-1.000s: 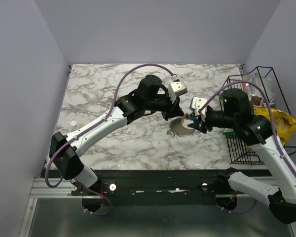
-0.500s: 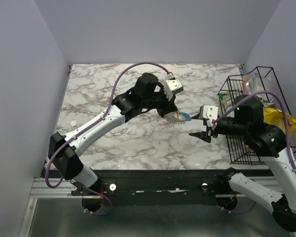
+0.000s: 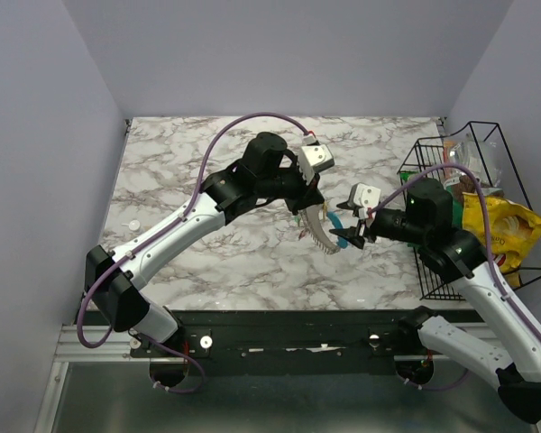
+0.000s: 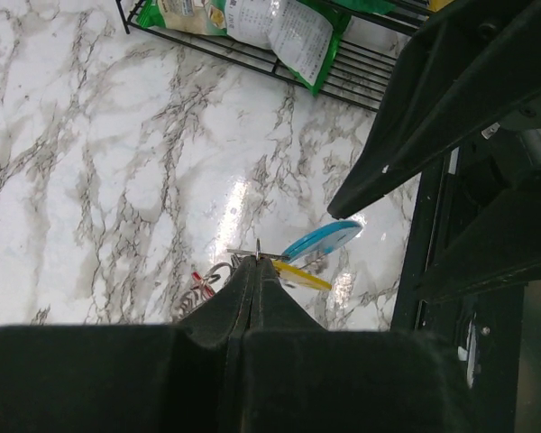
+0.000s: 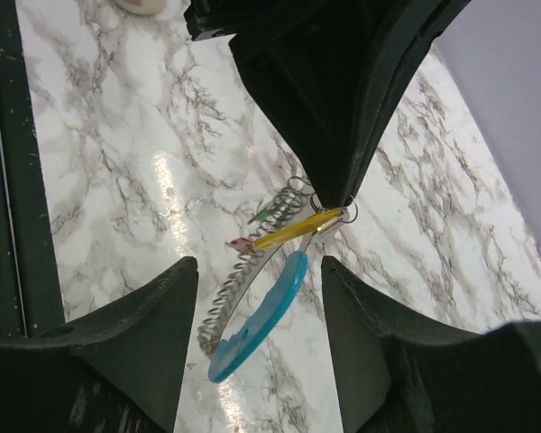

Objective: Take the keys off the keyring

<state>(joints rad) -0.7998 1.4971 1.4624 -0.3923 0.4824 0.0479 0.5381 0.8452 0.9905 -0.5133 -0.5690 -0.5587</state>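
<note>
Keyring [image 3: 321, 231], grey coil + blue tab, hangs above table [image 3: 180, 180] centre, w/ yellow, red and green keys [image 5: 293, 230] at its top. L gripper [image 3: 308, 209], at ring's 11 o'clock, is clamped tight on it. R gripper [image 3: 350, 238], jaws apart and empty, was off at 4 o'clock half a sec ago; now flanks the ring.
</note>
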